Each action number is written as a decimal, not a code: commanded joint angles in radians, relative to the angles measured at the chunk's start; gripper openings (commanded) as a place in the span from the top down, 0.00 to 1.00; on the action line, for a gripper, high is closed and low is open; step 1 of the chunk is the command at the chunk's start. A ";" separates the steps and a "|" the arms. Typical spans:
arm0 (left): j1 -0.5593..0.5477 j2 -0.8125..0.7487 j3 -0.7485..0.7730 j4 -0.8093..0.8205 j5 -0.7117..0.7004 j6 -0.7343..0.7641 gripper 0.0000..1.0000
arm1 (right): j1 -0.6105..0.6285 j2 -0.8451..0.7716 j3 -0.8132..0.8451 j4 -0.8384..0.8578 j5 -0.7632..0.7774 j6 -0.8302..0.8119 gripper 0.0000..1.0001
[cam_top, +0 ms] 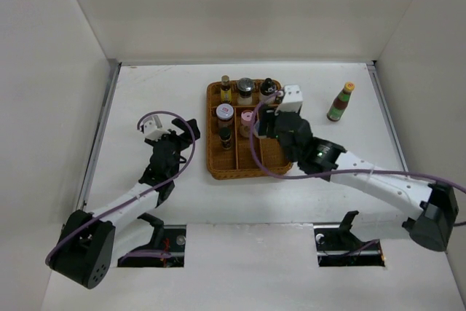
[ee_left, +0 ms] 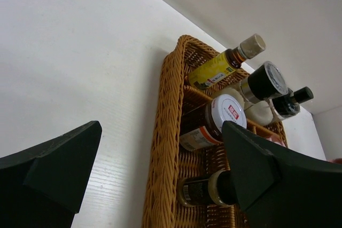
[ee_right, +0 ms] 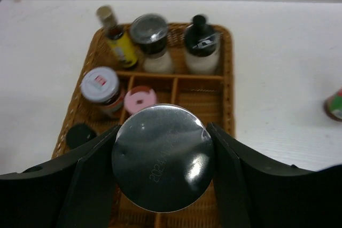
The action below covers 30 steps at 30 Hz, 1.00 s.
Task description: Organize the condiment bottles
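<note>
From where I stood, the right gripper (ee_right: 163, 132) had its two black fingers closed against either side of a silver-lidded jar (ee_right: 160, 164), holding it over the near middle of the brown wicker tray (ee_right: 228, 78). The jar's base hung above the tray floor, though the wide lid hid everything beneath it.

That lid was smooth, shiny metal, and the body under it was probably glass. I judged the jar rigid, fairly heavy for its size, slippery at the top and likely to crack if dropped. A hold on the body just under the lid looked safer than one on the lid's rim.

The left gripper (ee_left: 160, 129) hung wide open beside the tray's left wall, holding nothing.

Six others stood in the tray's compartments:
- far row: a yellow-labelled bottle (ee_right: 115, 33), a dark-topped shaker (ee_right: 149, 33) and a black-capped bottle (ee_right: 200, 41)
- nearer row: a white-lidded jar (ee_right: 101, 86), a pink-lidded jar (ee_right: 140, 99) and a black cap (ee_right: 80, 134)

They were packed close together, so fingers coming down among them would have had little room.

One green-label sauce bottle (cam_top: 340, 102) stood upright on the white table, well apart to the tray's right. It was tall and narrow and, to my eye, easy to topple — best pinched around its body, not its slim neck.
</note>
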 commanded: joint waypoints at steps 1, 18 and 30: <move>0.010 0.005 0.001 0.051 -0.008 0.001 0.00 | 0.079 0.073 0.047 0.116 -0.011 -0.020 0.53; 0.019 0.013 0.001 0.050 -0.005 0.003 0.00 | 0.105 0.319 0.012 0.242 -0.075 -0.014 0.44; 0.021 0.003 -0.002 0.045 -0.005 0.001 0.00 | 0.047 0.240 -0.003 0.192 -0.123 -0.011 0.09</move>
